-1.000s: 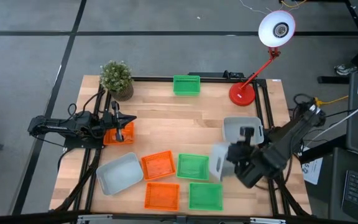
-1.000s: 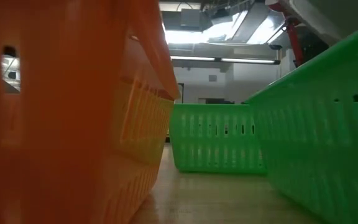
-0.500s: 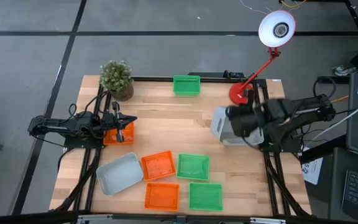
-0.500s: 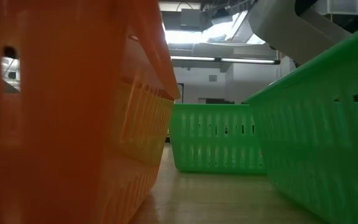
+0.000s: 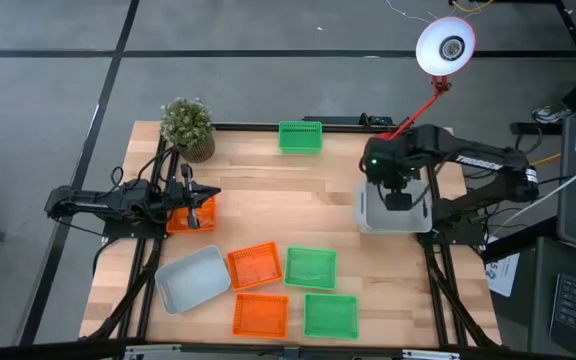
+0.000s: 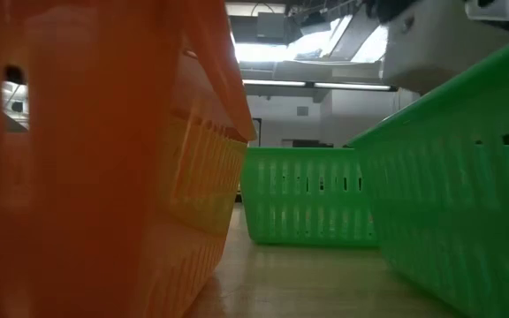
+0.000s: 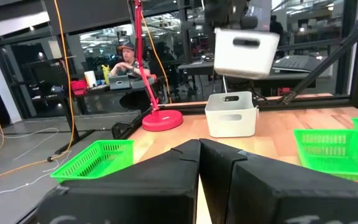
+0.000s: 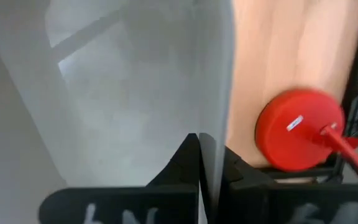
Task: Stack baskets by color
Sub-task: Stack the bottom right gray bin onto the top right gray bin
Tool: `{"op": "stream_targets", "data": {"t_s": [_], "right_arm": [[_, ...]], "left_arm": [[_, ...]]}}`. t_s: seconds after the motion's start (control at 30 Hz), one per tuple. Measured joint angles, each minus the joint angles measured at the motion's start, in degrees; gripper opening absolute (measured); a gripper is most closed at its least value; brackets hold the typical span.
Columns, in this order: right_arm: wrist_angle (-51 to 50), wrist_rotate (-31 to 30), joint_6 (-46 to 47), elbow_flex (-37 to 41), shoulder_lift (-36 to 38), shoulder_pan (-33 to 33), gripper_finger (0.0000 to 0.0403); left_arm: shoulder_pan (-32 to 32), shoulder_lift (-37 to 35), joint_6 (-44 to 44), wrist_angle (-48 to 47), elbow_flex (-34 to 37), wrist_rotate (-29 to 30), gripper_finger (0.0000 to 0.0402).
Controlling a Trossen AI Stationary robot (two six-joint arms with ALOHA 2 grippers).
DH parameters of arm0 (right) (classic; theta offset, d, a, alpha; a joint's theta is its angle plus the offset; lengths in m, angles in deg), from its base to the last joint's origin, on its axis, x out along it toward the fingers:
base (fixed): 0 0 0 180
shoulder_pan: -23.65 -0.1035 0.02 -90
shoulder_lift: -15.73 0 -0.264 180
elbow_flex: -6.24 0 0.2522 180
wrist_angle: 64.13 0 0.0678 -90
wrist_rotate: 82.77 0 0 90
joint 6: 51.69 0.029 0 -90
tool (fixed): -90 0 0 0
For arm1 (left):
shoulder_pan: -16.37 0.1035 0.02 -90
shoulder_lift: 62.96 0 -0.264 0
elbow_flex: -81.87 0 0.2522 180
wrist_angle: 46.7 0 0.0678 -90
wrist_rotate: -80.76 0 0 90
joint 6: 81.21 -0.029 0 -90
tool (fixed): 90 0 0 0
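Wooden table (image 5: 268, 215) bare at centre, right gripper (image 5: 400, 200) clamped on grey basket (image 7: 244, 51) held above second grey basket (image 7: 230, 114), left gripper (image 5: 190, 195) closed, empty, over orange basket (image 5: 180, 217).

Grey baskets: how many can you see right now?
3. One grey basket sits at the table's front left; a second stands at the right side near the red lamp base; a third, held by the right gripper, hangs above it.

Bare tabletop (image 5: 288, 190) is lying open through the middle. The lamp base (image 5: 388, 150) and potted plant (image 5: 188, 128) are crowding the far corners; baskets (image 5: 268, 290) are blocking the near edge.
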Motion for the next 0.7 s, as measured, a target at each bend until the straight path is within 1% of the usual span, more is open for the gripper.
{"op": "stream_targets", "data": {"t_s": [0.1, 0.2, 0.37, 0.5, 0.6, 0.7], "right_arm": [[-0.1, -2.0, -2.2, 5.0, 0.0, 1.4, 0.0], [-0.1, -2.7, -4.3, 8.9, 0.0, 2.1, 0.0], [1.2, -2.6, -4.4, 12.8, 0.0, 3.4, 0.0], [4.1, -2.6, -4.5, 16.2, 0.0, 4.5, 0.0], [7.4, -2.6, -6.4, 18.3, 0.0, 4.9, 0.0], [8.6, -2.6, -8.1, 19.0, 0.0, 4.9, 0.0]], "left_arm": [[0.0, 0.0, 0.0, 0.0, 0.0, 0.0, 0.0], [0.0, 0.0, 0.0, 0.0, 0.0, 0.0, 0.0], [0.0, 0.0, 0.0, 0.0, 0.0, 0.0, 0.0], [0.0, 0.0, 0.0, 0.0, 0.0, 0.0, 0.0], [0.0, 0.0, 0.0, 0.0, 0.0, 0.0, 0.0], [0.0, 0.0, 0.0, 0.0, 0.0, 0.0, 0.0]]}}
